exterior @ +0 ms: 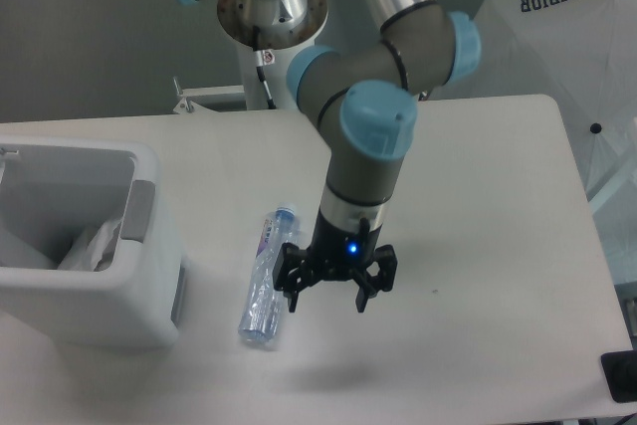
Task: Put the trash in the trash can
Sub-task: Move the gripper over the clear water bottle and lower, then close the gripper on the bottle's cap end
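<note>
The jaws stand spread apart and hold nothing, the two dark fingers pointing down at the table with bare white surface showing between them. The gripper (327, 298) hangs well above the table beside the bottle (269, 279), on its right as the camera sees it, and one finger looks close to the bottle's side, though it is too high to touch it. A blue light glows on the gripper body above the fingers. The bottle lies flat on the table (468, 206), its cap end pointing away from the camera and its crumpled clear body toward the near edge; lying down like this, it probably calls for a grasp across its narrow width, so the open jaws likely need to shift left and down until they straddle it. The arm bends down steeply from its base at the back, which keeps the wrist roughly vertical over the work. To the left stands the trash can (109, 301), open at the top, with the plastic bag (92, 244) already lying inside it. So one piece of trash appears dealt with and the bottle is what remains, near the can yet clearly apart from it.
</note>
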`<state>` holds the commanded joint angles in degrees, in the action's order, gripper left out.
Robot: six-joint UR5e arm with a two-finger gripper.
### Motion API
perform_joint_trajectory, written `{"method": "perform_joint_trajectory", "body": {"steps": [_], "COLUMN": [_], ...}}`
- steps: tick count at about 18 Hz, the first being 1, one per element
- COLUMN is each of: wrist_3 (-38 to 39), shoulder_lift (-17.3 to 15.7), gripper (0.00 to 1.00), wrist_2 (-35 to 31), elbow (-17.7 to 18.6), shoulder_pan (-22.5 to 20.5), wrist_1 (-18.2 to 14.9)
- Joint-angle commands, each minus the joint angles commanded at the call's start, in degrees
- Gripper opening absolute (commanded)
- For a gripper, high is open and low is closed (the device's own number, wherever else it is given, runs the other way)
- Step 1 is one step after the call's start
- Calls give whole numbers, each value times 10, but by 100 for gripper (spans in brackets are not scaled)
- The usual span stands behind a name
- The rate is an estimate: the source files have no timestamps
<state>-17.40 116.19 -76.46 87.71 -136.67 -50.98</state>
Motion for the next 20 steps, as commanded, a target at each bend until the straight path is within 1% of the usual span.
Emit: {"method": "perform_joint_trajectory", "body": {"steps": [1,4,10,20], "wrist_3": [0,-3,-20,-19], "shoulder_lift": [7,22,44,62], "gripper": [100,100,100,100], "wrist_2": [-7,-36,-39,-40], "elbow": [-3,-2,3,10], "shoulder_pan": [3,30,56,64], "wrist_1": [-1,-1,2,-4]}}
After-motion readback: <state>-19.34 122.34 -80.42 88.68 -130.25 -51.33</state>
